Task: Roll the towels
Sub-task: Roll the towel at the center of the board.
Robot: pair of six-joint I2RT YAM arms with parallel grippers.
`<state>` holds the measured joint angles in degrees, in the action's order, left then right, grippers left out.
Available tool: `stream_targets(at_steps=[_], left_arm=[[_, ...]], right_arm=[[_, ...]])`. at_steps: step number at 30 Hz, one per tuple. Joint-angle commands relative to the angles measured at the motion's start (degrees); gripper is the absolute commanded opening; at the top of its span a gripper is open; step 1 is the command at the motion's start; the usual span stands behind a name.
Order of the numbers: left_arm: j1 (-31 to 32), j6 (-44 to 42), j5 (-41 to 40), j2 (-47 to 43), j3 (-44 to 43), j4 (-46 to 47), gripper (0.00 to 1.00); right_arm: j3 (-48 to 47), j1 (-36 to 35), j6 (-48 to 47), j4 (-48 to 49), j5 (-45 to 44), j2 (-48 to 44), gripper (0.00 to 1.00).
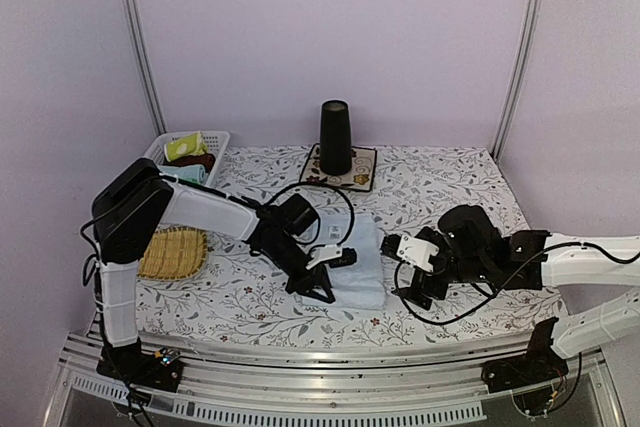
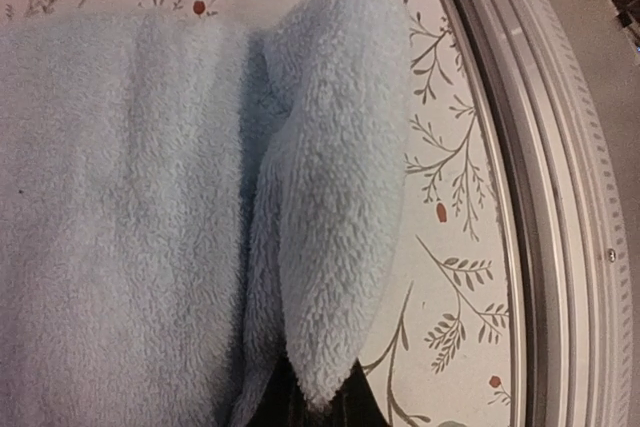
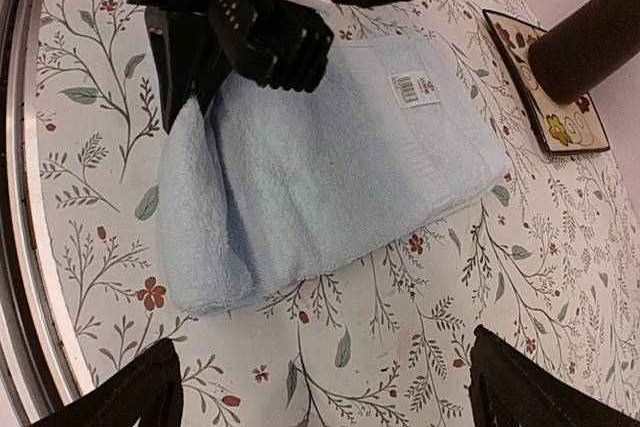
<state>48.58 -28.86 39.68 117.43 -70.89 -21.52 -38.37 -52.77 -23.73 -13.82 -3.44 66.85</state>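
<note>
The light blue towel (image 1: 362,259) lies folded flat on the flowered tablecloth at the middle. My left gripper (image 1: 316,291) is at its near left edge and is shut on that edge (image 2: 330,247), which is lifted and curled over the towel. In the right wrist view the towel (image 3: 340,157) has a label on top, and the left gripper (image 3: 188,87) pinches its rolled end. My right gripper (image 1: 408,279) is wide open and empty (image 3: 325,387), just right of the towel. The yellow-green towel (image 1: 185,147) sits in the white basket at the back left.
A white basket (image 1: 218,139) stands at the back left. A woven straw tray (image 1: 175,252) lies at the left. A black cup (image 1: 335,137) stands on a dark-bordered flowered mat (image 1: 362,181) at the back. The table's metal front rail (image 2: 560,207) runs close to the towel.
</note>
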Motion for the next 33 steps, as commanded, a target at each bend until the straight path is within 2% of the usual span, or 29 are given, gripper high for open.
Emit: stream_targets(at_steps=[1, 12, 16, 22, 24, 27, 31, 33], left_arm=[[-1.4, 0.8, 0.8, 3.0, -1.4, -4.6, 0.02], [-4.1, 3.4, 7.6, 10.4, -9.6, -11.2, 0.02], [-4.9, 3.9, 8.9, 11.3, -10.3, -12.0, 0.02], [-5.6, 4.5, 10.0, 12.4, -10.8, -12.4, 0.03], [-5.6, 4.5, 10.3, 13.0, -11.5, -12.9, 0.03], [-5.6, 4.7, 11.0, 13.6, -12.0, -13.1, 0.03], [-5.9, 4.5, 11.7, 13.4, -12.2, -13.1, 0.04], [-6.1, 4.5, 11.8, 13.1, -12.2, -13.1, 0.04]], right_arm=[[4.0, -6.1, -5.4, 5.0, -7.6, -2.0, 0.99], [4.0, -17.7, -15.9, 20.9, -19.0, 16.7, 0.91], [2.1, -18.9, -17.9, 25.1, -22.0, 23.6, 0.85], [-0.2, -20.2, -20.5, 30.6, -26.8, 31.4, 0.82], [-1.0, -20.2, -20.6, 31.2, -28.3, 33.4, 0.76], [-1.7, -20.4, -20.0, 31.3, -29.5, 34.9, 0.58], [-1.5, -20.5, -19.3, 31.1, -30.1, 35.5, 0.4], [-1.6, -20.4, -18.6, 30.8, -29.6, 35.5, 0.38]])
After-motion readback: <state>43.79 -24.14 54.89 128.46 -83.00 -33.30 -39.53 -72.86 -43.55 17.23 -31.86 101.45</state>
